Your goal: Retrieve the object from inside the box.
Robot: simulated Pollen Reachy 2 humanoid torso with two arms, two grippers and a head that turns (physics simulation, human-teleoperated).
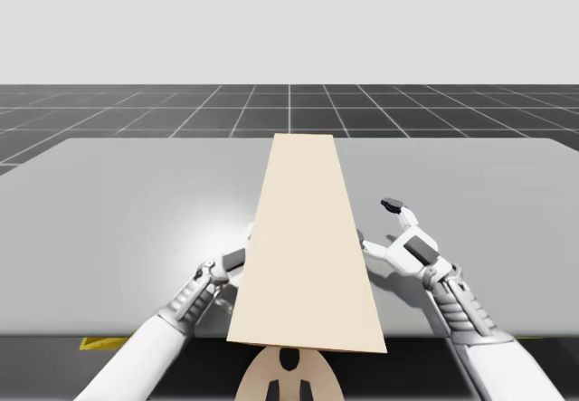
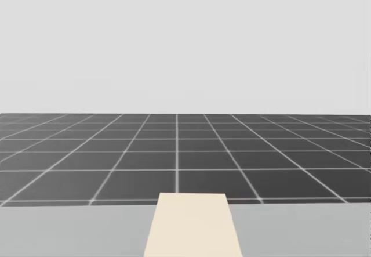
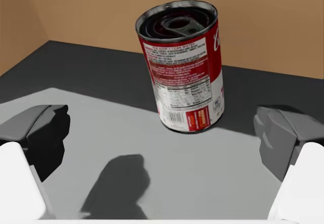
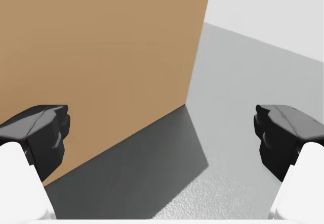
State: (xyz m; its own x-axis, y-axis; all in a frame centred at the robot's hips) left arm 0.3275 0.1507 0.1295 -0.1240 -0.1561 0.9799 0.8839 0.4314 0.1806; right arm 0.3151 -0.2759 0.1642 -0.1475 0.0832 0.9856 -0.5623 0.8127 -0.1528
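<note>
A tall tan box (image 1: 306,238) stands on the middle of the grey table (image 1: 118,202); its top also rises into the head view (image 2: 194,225). My left gripper (image 1: 237,258) is at the box's left side, partly hidden by it. In the left wrist view a red and white can (image 3: 185,67) stands upright on the shaded floor inside the box, ahead of my left gripper (image 3: 162,133), which is open and apart from it. My right gripper (image 1: 380,227) is open beside the box's right wall (image 4: 101,47), holding nothing (image 4: 162,133).
The box's tan inner walls (image 3: 101,11) close in behind and beside the can. A yellow mark (image 1: 104,342) lies at the table's near edge on the left. Bare table (image 4: 253,82) stretches to the right of the box.
</note>
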